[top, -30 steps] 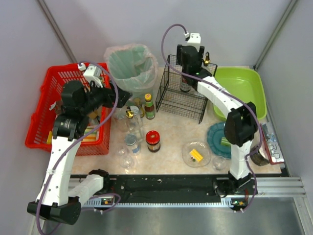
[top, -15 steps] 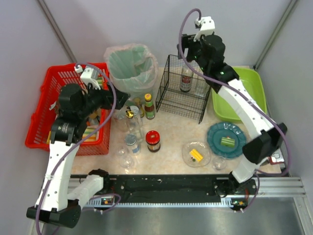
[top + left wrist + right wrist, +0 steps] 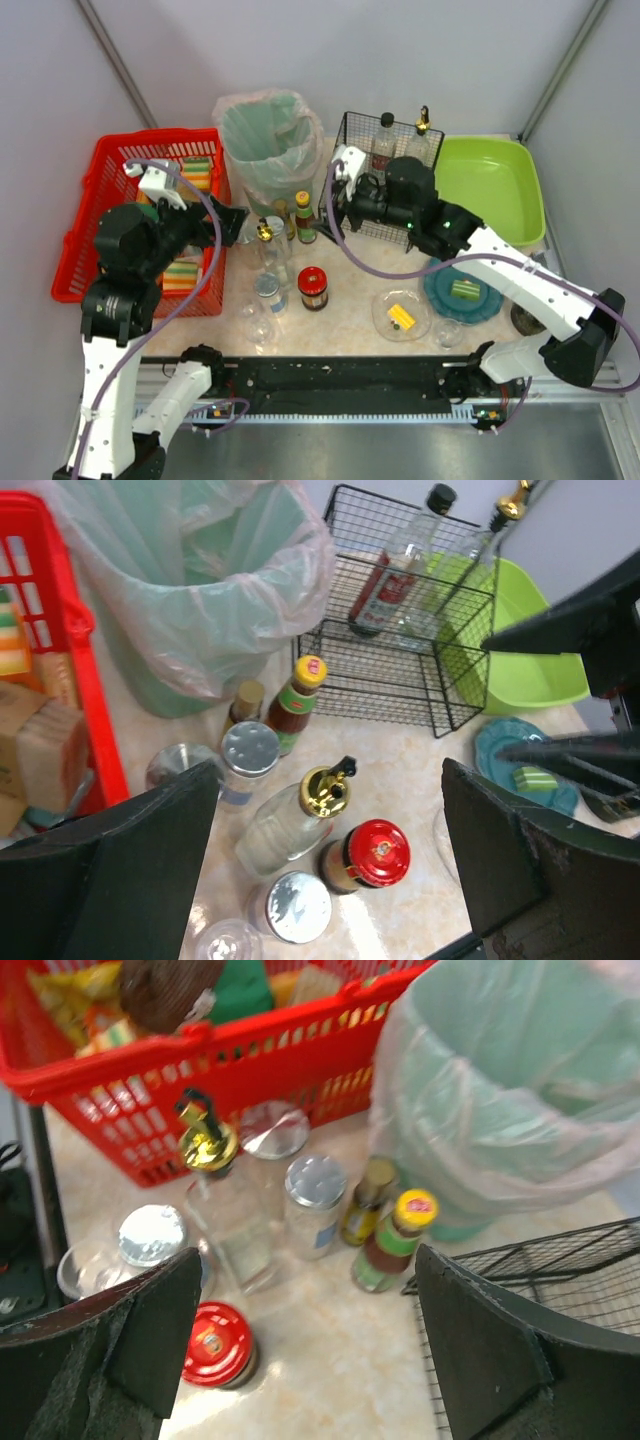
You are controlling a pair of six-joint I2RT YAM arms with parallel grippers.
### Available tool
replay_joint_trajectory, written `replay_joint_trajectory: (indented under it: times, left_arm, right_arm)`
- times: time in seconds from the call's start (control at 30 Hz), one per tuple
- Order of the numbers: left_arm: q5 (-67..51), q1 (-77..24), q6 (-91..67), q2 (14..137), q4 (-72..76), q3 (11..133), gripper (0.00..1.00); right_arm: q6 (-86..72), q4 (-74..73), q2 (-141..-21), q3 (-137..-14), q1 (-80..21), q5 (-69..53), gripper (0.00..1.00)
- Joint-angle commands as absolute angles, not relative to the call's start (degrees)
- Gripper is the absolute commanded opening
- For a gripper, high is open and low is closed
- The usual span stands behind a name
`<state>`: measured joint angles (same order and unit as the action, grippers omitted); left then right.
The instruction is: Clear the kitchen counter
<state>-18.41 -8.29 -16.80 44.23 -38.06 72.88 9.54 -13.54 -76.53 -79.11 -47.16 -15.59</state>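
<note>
The beige marbled kitchen counter [image 3: 350, 262] carries a cluster of bottles and jars: a gold-spouted glass bottle [image 3: 268, 245], a red-lidded jar [image 3: 313, 288], a yellow-capped sauce bottle [image 3: 305, 217] and a silver-lidded jar [image 3: 267, 293]. My left gripper [image 3: 238, 224] is open and empty above the cluster's left side. In the left wrist view the gripper [image 3: 330, 810] has the glass bottle [image 3: 300, 820] and red-lidded jar [image 3: 378, 848] below it. My right gripper [image 3: 338, 203] is open and empty beside the sauce bottle. In the right wrist view the gripper [image 3: 308, 1260] looks down on that sauce bottle [image 3: 395, 1240].
A red basket [image 3: 90, 225] stands left and a bagged bin [image 3: 268, 140] behind the cluster. A black wire rack [image 3: 375, 195] holds two bottles. A green tub [image 3: 490, 185] sits at the back right. A teal plate [image 3: 445, 290], a glass bowl [image 3: 400, 315] and glass cups [image 3: 258, 325] sit in front.
My right gripper has left the wire rack and swung forward and left to the bottle cluster, empty. My left arm has drawn back a little and turned towards the cluster.
</note>
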Motion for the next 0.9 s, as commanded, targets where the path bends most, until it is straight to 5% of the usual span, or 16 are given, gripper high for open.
replay_joint_trajectory:
  times: [0.0,0.43,0.87]
  left_arm:
    - [-10.9,-8.3,-14.7,41.9,-42.0,72.2,0.96]
    - [-7.1,-8.3,-14.2,39.1,-42.8,72.0,0.96]
    - [-8.3,-8.4,-14.2,38.6,-42.4,71.1,0.96]
  right_arm:
    - [9.9,-11.3,-75.5,-76.2,-49.7,-18.6,0.86]
    - [3.4,11.6,-81.6,-66.6,-55.2,-13.0,0.87]
    - [1.0,22.6,-94.0,-71.1,-60.1,-10.2,0.84]
